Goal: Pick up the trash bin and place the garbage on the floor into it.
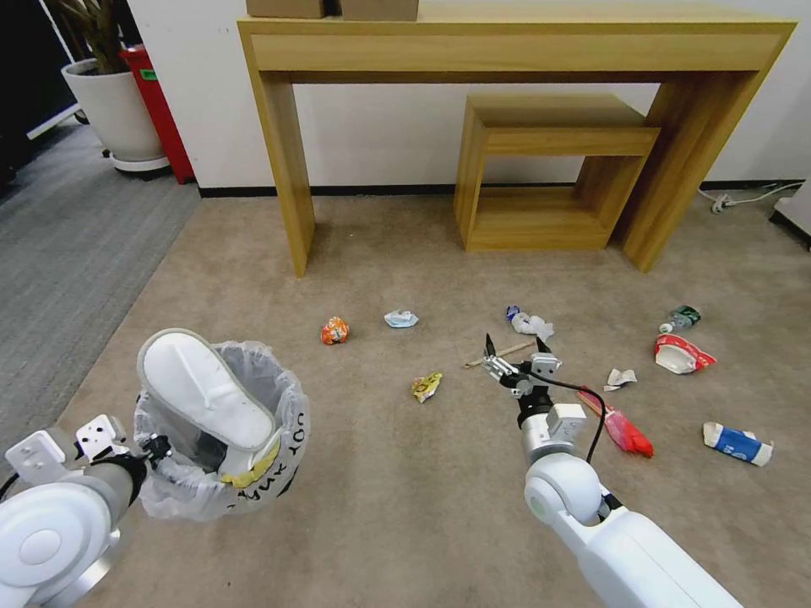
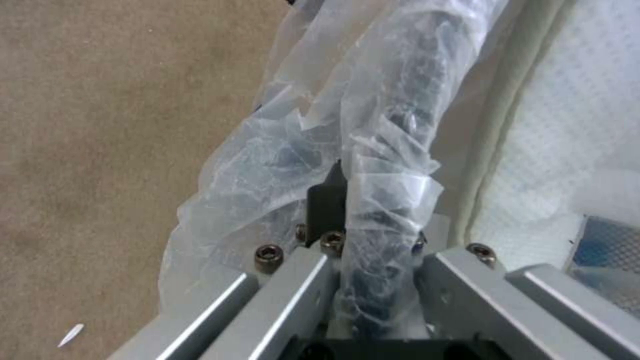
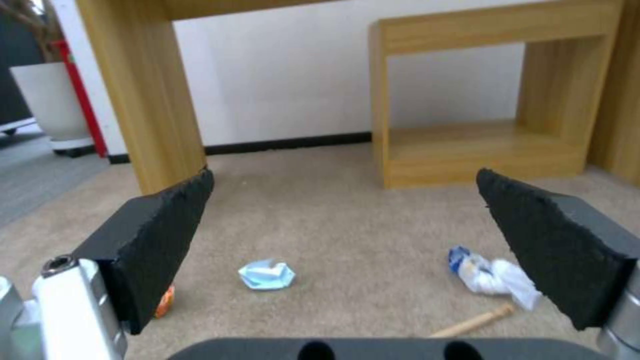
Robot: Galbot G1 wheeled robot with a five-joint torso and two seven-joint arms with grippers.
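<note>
Progress looks partial, judged from how things lie. Taking the trash bin (image 1: pixel 221 426) as the landmark: the left gripper (image 1: pixel 156 447) sits at its near-left rim, clamped onto the rim and the crinkly bag; in the left wrist view a black finger (image 2: pixel 327 200) presses against the plastic-wrapped rim (image 2: pixel 393 150). The bin appears to be carried at the robot's left side, so picking it up seems done. One white slipper (image 1: pixel 207 390) already stands in it, sole outward, toe sticking up over the rim.

Everything else lies to the right of the bin on the floor (image 1: pixel 380 507). Nearest are an orange wrapper (image 1: pixel 334 330), a pale blue crumpled piece (image 1: pixel 400 318) and a yellow wrapper (image 1: pixel 427 386). Farther right, the right gripper (image 1: pixel 515 348) hangs over the carpet with its jaws spread wide and nothing between them, just above the wooden stick (image 1: pixel 498 353) and near a white-and-blue crumpled wad (image 1: pixel 528 322). Beyond it, farthest from the bin, lie a scrap of paper (image 1: pixel 621 377), a red wrapper (image 1: pixel 625 429), the green-label bottle (image 1: pixel 681 318), the red-white paper bowl (image 1: pixel 680 355) and the blue-white carton (image 1: pixel 737 443).

So the bulk of the litter is still to be collected; I judge the task well under halfway.
</note>
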